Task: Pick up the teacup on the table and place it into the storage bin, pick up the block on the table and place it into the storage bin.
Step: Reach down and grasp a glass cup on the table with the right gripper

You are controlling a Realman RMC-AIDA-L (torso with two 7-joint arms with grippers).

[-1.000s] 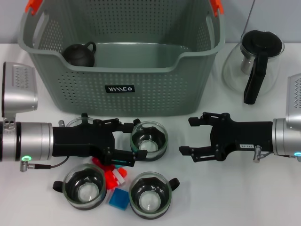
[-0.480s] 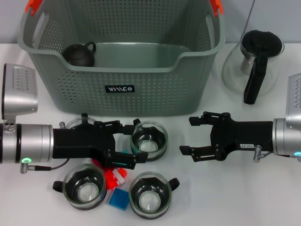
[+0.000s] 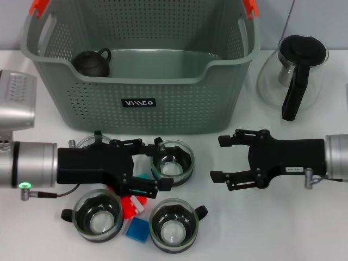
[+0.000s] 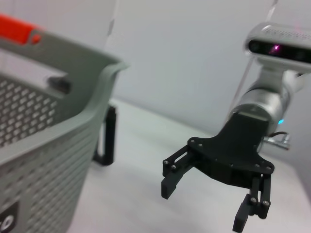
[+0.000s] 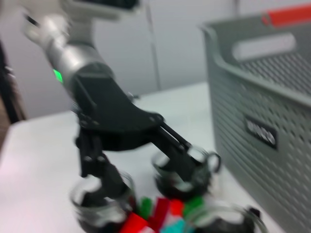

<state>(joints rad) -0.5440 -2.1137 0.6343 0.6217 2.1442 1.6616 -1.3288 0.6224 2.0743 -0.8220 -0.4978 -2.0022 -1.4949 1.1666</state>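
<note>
Four glass teacups (image 3: 172, 162) on the table (image 3: 244, 228) in front of the storage bin (image 3: 138, 65), with a cluster of coloured blocks (image 3: 137, 230) between them. Left gripper (image 3: 156, 166) reaches in level from the left, fingers spread above the teacups, not clamped. Right gripper (image 3: 219, 158) lies level opposite it, fingers spread, holding nothing.

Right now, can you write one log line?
left gripper: open above teacups | right gripper: open, empty | storage bin: holds teapot
</note>
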